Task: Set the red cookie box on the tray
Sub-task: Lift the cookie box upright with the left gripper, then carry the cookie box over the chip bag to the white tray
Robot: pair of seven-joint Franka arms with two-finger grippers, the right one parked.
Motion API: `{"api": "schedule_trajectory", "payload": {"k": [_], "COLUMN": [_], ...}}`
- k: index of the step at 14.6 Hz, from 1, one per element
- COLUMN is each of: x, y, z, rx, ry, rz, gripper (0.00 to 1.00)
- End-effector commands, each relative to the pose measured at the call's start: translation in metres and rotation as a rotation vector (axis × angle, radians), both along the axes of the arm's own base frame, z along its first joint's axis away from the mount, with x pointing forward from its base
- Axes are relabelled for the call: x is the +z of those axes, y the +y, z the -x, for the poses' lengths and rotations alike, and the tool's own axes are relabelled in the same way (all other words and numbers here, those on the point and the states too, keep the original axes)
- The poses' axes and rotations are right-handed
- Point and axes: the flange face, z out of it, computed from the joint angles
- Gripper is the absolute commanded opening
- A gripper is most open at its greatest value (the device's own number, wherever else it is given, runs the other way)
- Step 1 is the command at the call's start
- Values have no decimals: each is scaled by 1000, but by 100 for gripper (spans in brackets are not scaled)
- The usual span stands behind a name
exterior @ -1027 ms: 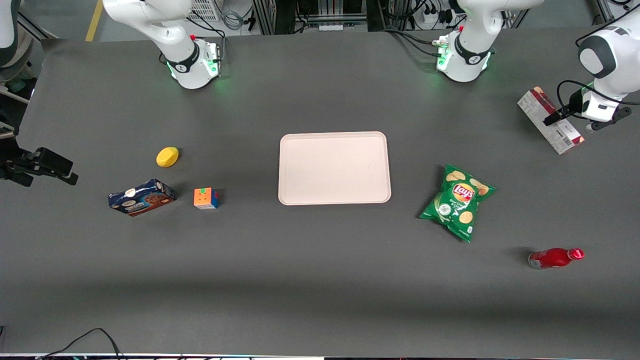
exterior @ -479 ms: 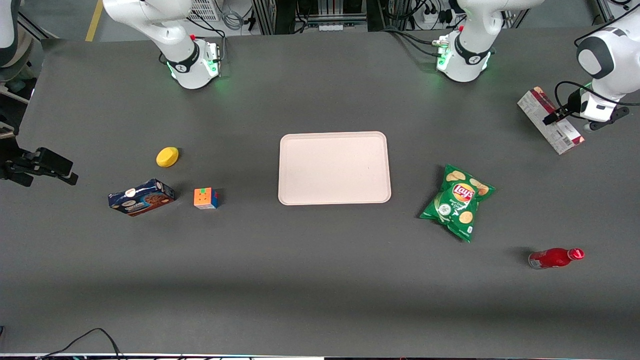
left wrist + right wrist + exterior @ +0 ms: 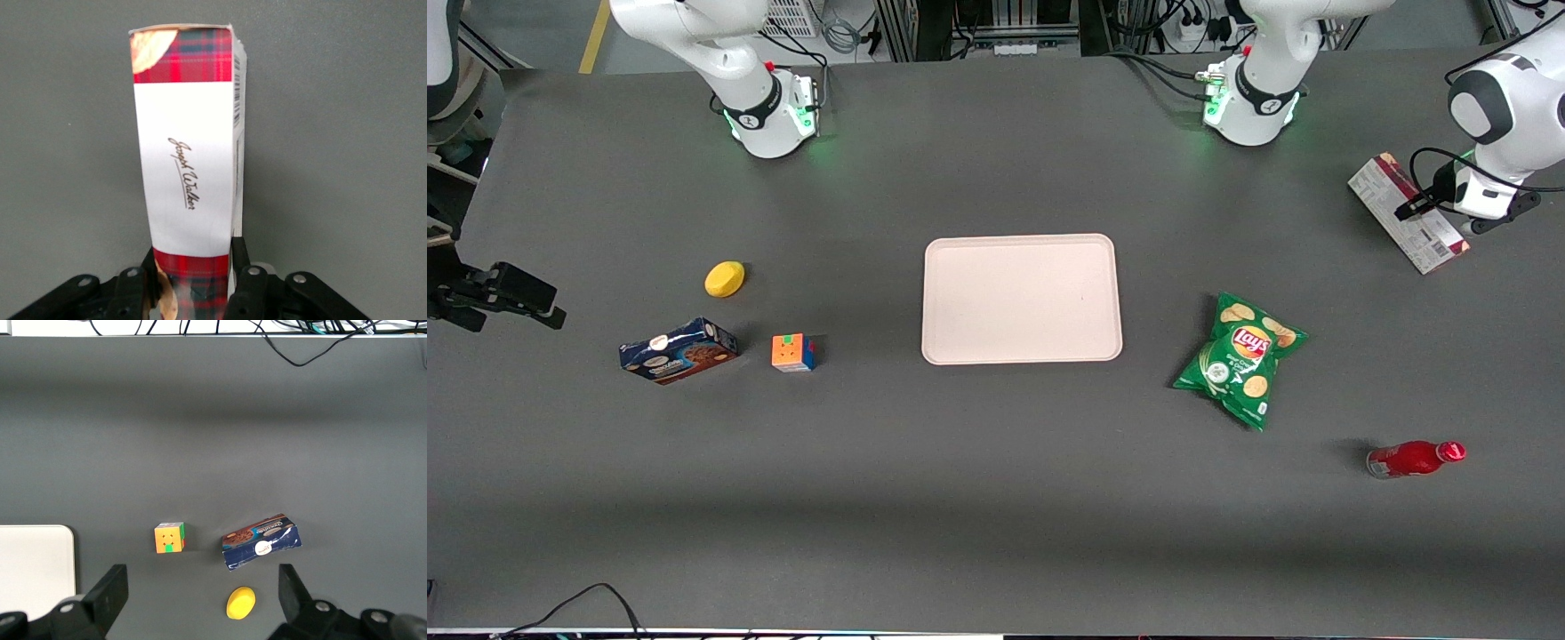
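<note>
The red cookie box (image 3: 190, 167) lies at the working arm's end of the table (image 3: 996, 498), clamped near its middle between the fingers of the claw (image 3: 193, 283), well apart from the tray (image 3: 1021, 299) at the table's middle, with a green chip bag (image 3: 1240, 358) between them.

Left arm (image 3: 1498, 107): glossy white rounded shell, dark grey joint caps, black cable looped at wrist. Base (image 3: 1249, 107): white cone, black collar band, green status light. Hand (image 3: 193, 283): black matte, silver screws on finger mounts.
</note>
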Motion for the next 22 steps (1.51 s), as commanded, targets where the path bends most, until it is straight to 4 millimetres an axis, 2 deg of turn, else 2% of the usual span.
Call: {"api": "schedule_trajectory", "payload": {"k": [1,3,5,7,9,12,15,16,18,20,22], "x": [-4,-4,-2,7,24,74,129,144,172,189,200], "y": [-5,-7,-8,-8,-16,-48,-108,-127,-182,-248,-311], "z": [-3,-5,-9,-21,-47,-102,-163,-177,-206,-227,-244], "rx": [4,-4,-12,-46,-111,-214,-286,-326,-429,-537,-469], "ry": [-4,-2,-3,-18,-20,31,48,41,-2,-24,-24], "rz": [-4,-5,-6,-14,-18,-8,45,40,13,14,97], "gripper": [13,0,0,0,0,0,0,0,0,0,0]}}
